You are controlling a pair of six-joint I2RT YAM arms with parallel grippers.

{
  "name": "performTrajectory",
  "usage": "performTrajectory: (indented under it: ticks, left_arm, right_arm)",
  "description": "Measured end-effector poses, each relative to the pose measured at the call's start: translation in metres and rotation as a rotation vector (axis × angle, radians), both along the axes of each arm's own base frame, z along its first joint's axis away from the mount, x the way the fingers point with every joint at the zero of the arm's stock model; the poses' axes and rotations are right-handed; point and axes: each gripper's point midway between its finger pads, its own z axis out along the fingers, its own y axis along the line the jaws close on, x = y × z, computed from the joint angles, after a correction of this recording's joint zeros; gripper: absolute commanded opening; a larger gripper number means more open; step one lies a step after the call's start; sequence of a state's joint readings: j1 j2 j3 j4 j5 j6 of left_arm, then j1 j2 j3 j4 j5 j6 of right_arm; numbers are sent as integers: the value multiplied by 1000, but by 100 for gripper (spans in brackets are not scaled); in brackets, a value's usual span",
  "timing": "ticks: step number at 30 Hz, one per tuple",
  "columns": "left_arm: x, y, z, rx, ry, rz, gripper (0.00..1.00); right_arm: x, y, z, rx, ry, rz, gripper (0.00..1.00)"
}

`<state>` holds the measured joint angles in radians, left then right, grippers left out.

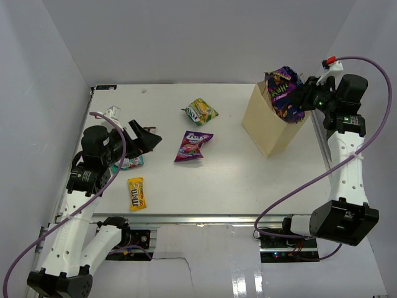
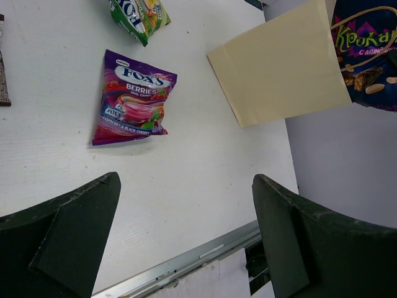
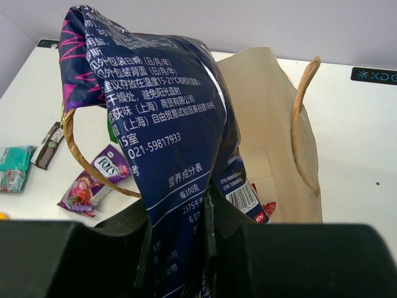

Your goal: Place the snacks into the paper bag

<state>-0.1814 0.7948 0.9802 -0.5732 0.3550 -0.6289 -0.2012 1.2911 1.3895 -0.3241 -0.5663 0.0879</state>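
**Blue packet** [image 1: 284, 87]: hung over the mouth of the bag [image 1: 267, 124], its lower end clamped in the right claw [image 1: 302, 99]. It was not yet released, and whether its end had passed the rim could not be told.

**Bag:** stood upright at the far right of the table [image 1: 248, 180], mouth open and twine handles raised.

**Outstanding, flat on the table, well apart from the bag:** green packet [image 1: 201, 112], purple packet [image 1: 193, 146], yellow packet [image 1: 137, 193] and teal packet [image 1: 131, 162]. The teal packet was partly covered by the left arm.

**Left claw** [image 1: 147, 139]: jaws wide apart and empty, held over the table's left side near the teal packet.

**Progress (judged):** early. One packet was at the point of delivery, and at least four remained.

**Obscured:**
- The blue packet hid most of the bag's inside.
- A red scrap [image 3: 267, 210] beside the blue packet may have been a packet already inside the bag, but this was uncertain.
- A dark bar [image 3: 48, 144] near the teal packet could not be identified.
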Motion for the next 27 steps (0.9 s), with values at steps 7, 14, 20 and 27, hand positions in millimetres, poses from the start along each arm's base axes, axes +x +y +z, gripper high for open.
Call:
performTrajectory:
  ticks: [7,14,20,27]
  left_arm:
    - [0,0,-2,1,6,0,98]
    - [0,0,-3,1,7,0,98]
    - [1,0,-4,1,10,-1,98]
    - [4,-1,-6,3,20,-4,98]
  right_arm:
    - [-1,4,-6,-7,1,34,8]
    - [1,4,-27,-14,31,50,8]
    - [5,3,-35,-27,35,56,19]
    - [7,2,-36,-42,20,63,45]
